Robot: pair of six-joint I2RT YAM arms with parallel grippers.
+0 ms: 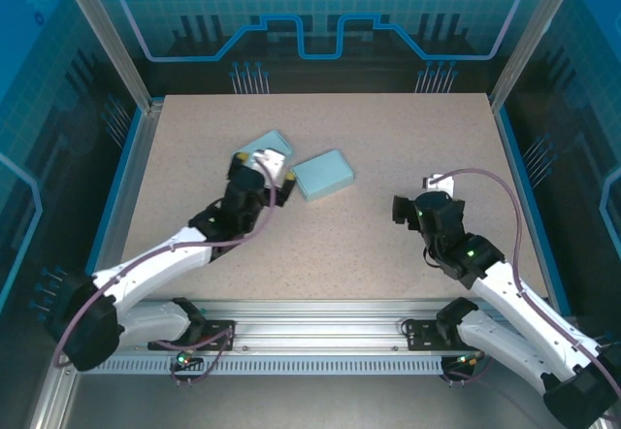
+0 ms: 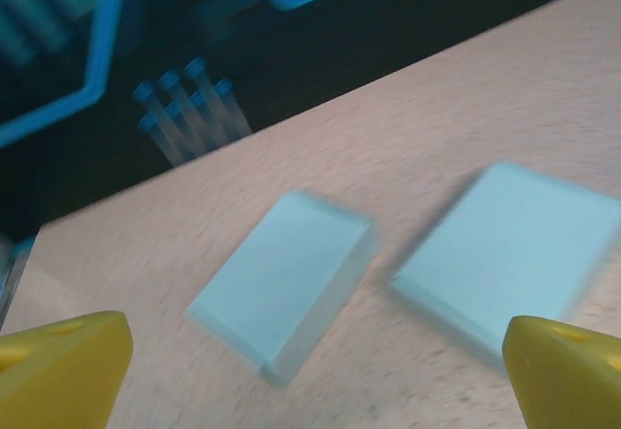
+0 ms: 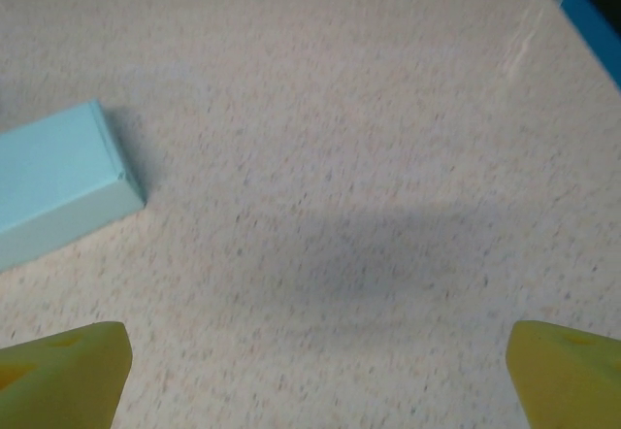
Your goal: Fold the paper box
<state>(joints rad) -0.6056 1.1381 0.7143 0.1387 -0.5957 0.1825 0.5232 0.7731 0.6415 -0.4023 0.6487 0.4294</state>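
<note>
Hovering over the speckled table, my left gripper has its jaws spread wide and grips nothing. One yellow fingertip sits in each lower corner of my left wrist view.

I place everything from the near paper box, a closed pale-blue box lying flat on the table. The far paper box has the same colour and also lies flat. It sits just to the left of the near paper box and a little farther from my bases, and the two are apart, with a narrow strip of table between them. From above, my left gripper sits just left of the near paper box and covers the near edge of the far one. My left wrist view is blurred, but both boxes are plain in it, side by side ahead of my fingertips.

My right gripper is well to the right of the near paper box and slightly closer to my bases. It is wide open too and holds nothing, with its yellow fingertips far apart over table. One end of the near paper box reaches into my right wrist view from the left.
</note>
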